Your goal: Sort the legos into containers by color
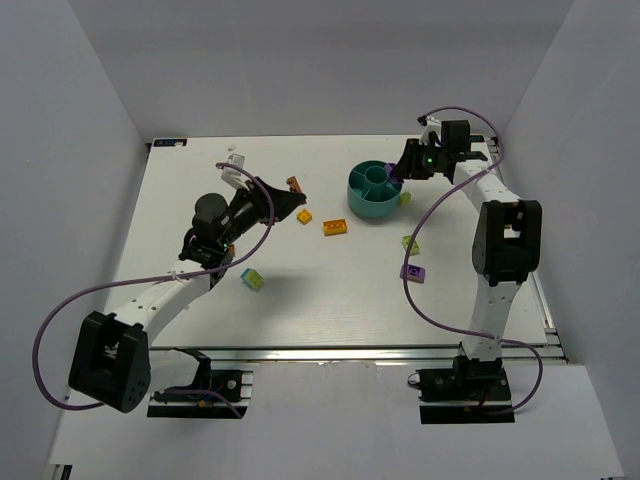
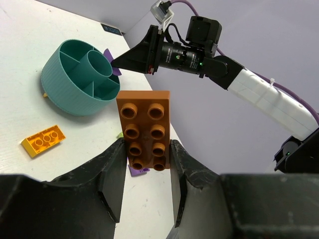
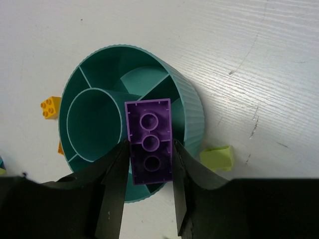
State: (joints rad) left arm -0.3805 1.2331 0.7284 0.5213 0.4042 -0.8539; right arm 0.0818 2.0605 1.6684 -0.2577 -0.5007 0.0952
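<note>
white table [image 1: 330,300], top view, with sorting at an early stage: no brick shows in any compartment that the views reveal

teal bowl [image 1: 365,205], upper right of centre, divided into wedge compartments around a central round cup

right gripper [image 3: 149,154], poised over the bowl, jaws partly apart and clamped on the long sides of a purple brick [image 3: 149,134], hollow underside towards the wrist camera; the brick hangs over a wedge just beside the cup rim

left gripper [image 2: 147,149], left of centre in the top view and well apart from the bowl, jaws drawn close and pinching the lower end of an eight-stud orange brick [image 2: 144,117], apparently held clear of the table

loose bricks on the table: orange-yellow brick [image 1: 335,227] and yellow brick [image 1: 304,216] between the grippers; lime brick [image 3: 218,157] just beside the bowl wall; second lime brick [image 1: 410,243] and second purple brick [image 1: 414,271] at lower right; cyan-and-lime brick [image 1: 251,279] at lower left

step in hand, as judged: delivery of the purple brick. the next move calls for a short descent, clear of divider and cup rim, then release; the orange brick then needs carrying to a different wedge once the right gripper has cleared the bowl
</note>
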